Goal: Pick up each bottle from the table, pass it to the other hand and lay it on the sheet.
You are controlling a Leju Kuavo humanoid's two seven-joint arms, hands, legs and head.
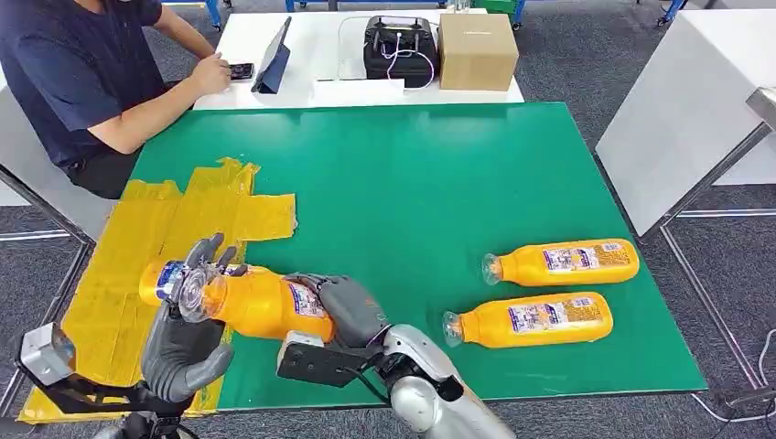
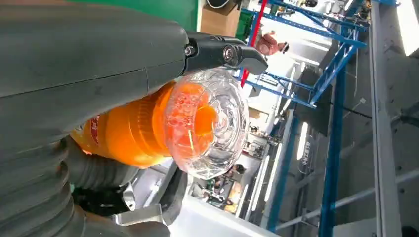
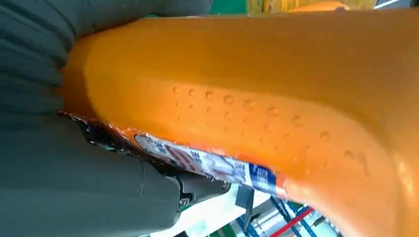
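We are midway through the handover of one bottle [image 1: 247, 302]: it hangs level in the air above the near left part of the green worktop [image 1: 430, 183], its clear cap end over the near edge of the yellow sheet [image 1: 174, 238]. Our right hand [image 1: 343, 306] grasps it around the labelled end, fingers wrapped about the body, and our left hand [image 1: 188, 343] comes up from beneath at the cap end, its fingers [image 1: 209, 249] curling up past the clear cap. In the left wrist view a dark finger lies against the rim of that cap, so we judge the left hand is touching, but we cannot tell whether it has taken a firm hold. One bottle already lies on the sheet, so one is finished. Two more bottles wait on their sides at the near right, the farther bottle [image 1: 563, 262] and the nearer bottle [image 1: 531, 320], close together. Left to do, as we judge it: complete this pass, lay the bottle down, then repeat twice.
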